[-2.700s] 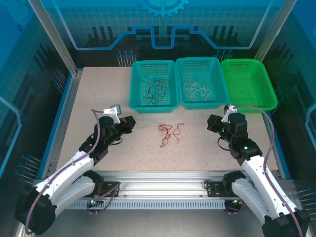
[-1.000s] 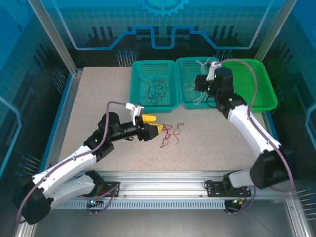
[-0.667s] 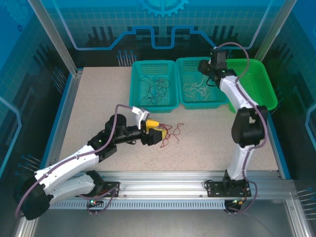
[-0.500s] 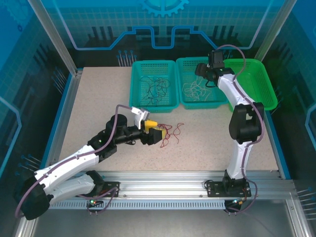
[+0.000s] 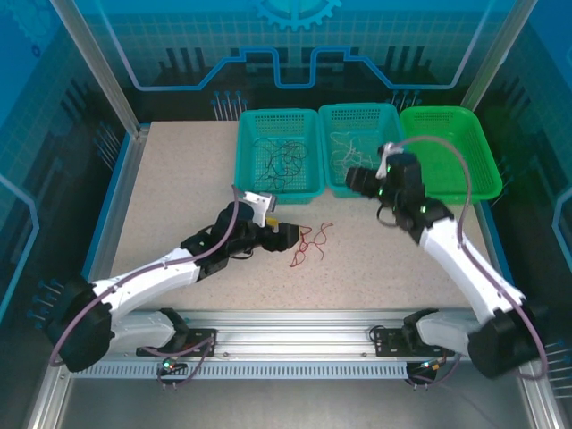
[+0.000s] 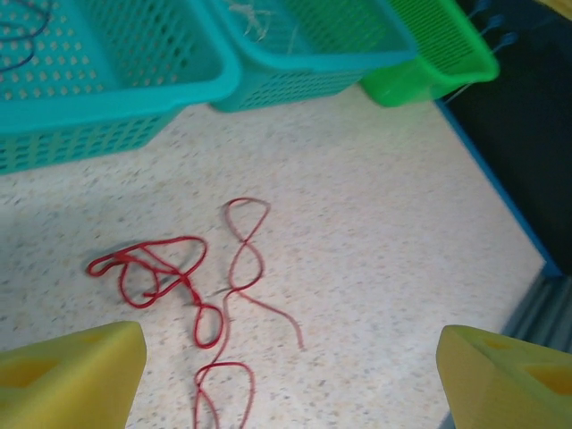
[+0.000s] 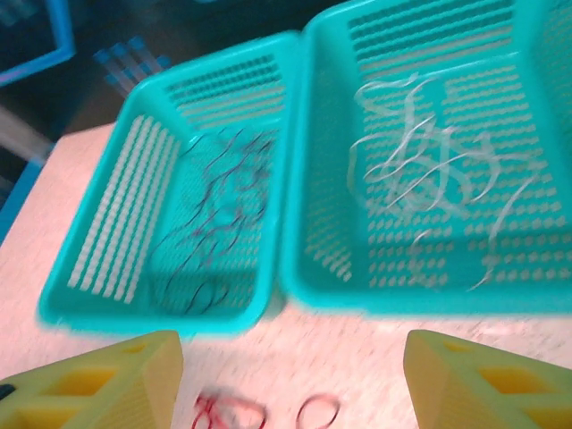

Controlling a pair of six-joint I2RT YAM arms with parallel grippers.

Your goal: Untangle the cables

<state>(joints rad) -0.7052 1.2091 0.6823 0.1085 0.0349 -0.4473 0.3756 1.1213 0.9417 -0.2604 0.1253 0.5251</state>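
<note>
So on the top camera my left hand (image 5: 288,235) sits low in the middle of the frame, right up against the left side of the red cable (image 5: 309,243). That cable lies in a loose tangle on the worktop (image 5: 179,197) just below the baskets. My left wrist cam gives way more detail. The red cable is a bunch of loops plus a figure-eight across the lower left, and its bottom loop runs off the lower edge between my two yellow fingers (image 6: 76,375). Can't tell if either one actually touches it. That hand is spread wide with nothing in it. What the wrist cams don't give you is the whole layout. Up top you get the dark cables (image 5: 284,164) in the left teal basket (image 5: 279,113), the white cables (image 5: 347,147) in the middle teal basket (image 5: 359,108), and the green basket (image 5: 451,147) at the right. My right wrist cam looks straight into the two teal ones. The dark bundle is at centre left and the white bundle at upper right, with a blurry bit of red at the bottom edge. Compared to half a second ago, my right hand (image 5: 351,178) has come back from high over the middle basket down to its near rim. A second ago it was closed. Now its fingers are wide apart and holding nothing. Left hand has nudged in closer to the red tangle too.
</note>
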